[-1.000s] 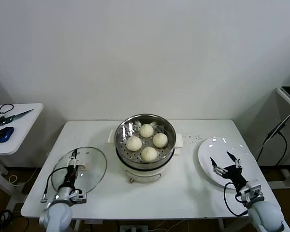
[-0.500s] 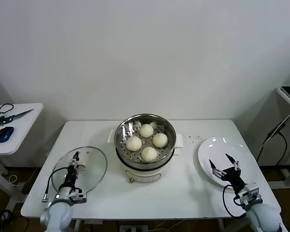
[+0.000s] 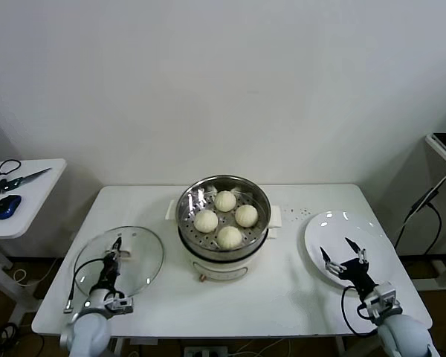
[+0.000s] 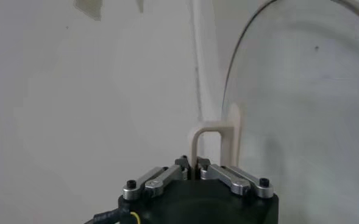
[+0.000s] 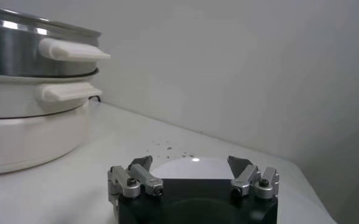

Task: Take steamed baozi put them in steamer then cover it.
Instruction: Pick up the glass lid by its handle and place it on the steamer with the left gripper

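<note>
The steamer (image 3: 224,217) stands at the middle of the white worktop (image 3: 282,290), a shiny steel basket on a cream cooker base with side handles. All four baozi (image 3: 225,201) sit inside it on the perforated floor, close together, uncovered.

The cover (image 3: 126,256) lies on the worktop to the left of the steamer, near the front edge. The left tool (image 3: 115,245) is down on it and clenched on the cover's cream handle (image 4: 213,143); in the left wrist view the fingers (image 4: 161,178) meet on the near upright of the handle loop, with the glass and metal rim curving away beyond.

The right tool (image 3: 344,259) hovers over the near part of the white plate (image 3: 334,230) at the right side of the worktop, well apart from the steamer. Its fingers (image 5: 243,170) are spread wide and grasp nothing. From the right wrist view the steamer's steel wall and handle show far off, with a few dark specks (image 5: 167,146) on the worktop between.

A small side table (image 3: 30,190) at the far left carries a blue mouse (image 3: 7,206) and scissors (image 3: 18,178).
</note>
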Robot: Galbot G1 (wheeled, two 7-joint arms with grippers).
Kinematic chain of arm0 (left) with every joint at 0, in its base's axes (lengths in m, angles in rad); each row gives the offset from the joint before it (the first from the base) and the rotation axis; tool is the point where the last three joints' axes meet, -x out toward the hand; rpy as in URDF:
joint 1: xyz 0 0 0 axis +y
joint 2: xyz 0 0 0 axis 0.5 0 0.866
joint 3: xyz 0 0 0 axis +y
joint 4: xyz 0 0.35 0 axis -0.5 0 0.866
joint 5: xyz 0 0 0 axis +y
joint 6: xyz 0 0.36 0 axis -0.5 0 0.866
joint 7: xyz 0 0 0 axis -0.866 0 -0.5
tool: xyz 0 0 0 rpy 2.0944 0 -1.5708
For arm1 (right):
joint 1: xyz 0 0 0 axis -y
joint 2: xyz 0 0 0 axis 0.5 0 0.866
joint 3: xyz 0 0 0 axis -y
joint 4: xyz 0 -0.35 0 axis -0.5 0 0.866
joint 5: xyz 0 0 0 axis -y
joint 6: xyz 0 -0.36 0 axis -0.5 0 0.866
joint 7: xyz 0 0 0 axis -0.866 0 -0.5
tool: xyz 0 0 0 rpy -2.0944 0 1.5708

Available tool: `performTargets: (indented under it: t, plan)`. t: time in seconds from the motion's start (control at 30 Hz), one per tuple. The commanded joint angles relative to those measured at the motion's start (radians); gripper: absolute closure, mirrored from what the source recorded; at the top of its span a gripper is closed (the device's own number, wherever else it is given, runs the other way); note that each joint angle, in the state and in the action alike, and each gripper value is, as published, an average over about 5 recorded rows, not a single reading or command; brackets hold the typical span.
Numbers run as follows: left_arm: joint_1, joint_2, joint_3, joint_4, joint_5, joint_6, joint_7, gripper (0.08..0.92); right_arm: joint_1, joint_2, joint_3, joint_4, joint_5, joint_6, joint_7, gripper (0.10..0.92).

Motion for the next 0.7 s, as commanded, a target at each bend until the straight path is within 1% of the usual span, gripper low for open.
performTargets:
  t: [0.03,0.17,0.37,0.5,0.6,0.7]
  plan:
    - [0.110,0.033,0.004,-0.237,-0.158,0.044,0.006,0.851,0.004,-0.001,0.001,-0.004,-0.009,0.004,-0.001,0.203]
    - [0.199,0.055,0.003,-0.385,-0.195,0.107,0.009,0.851,0.011,0.000,0.000,-0.007,-0.009,0.005,-0.001,0.203]
    - [0.318,0.112,0.026,-0.592,-0.151,0.309,0.006,0.851,0.027,-0.004,-0.002,-0.020,-0.012,0.005,-0.002,0.203]
    - [0.340,0.174,0.049,-0.647,-0.183,0.393,0.011,0.851,0.042,-0.010,-0.003,-0.027,-0.013,0.004,-0.007,0.203]
    - [0.329,0.221,0.083,-0.656,-0.215,0.437,0.007,0.851,0.053,-0.013,-0.008,-0.032,-0.016,0.004,-0.008,0.203]
    - [0.306,0.274,0.146,-0.694,-0.245,0.510,0.035,0.851,0.063,-0.014,-0.017,-0.040,-0.021,0.004,-0.007,0.203]
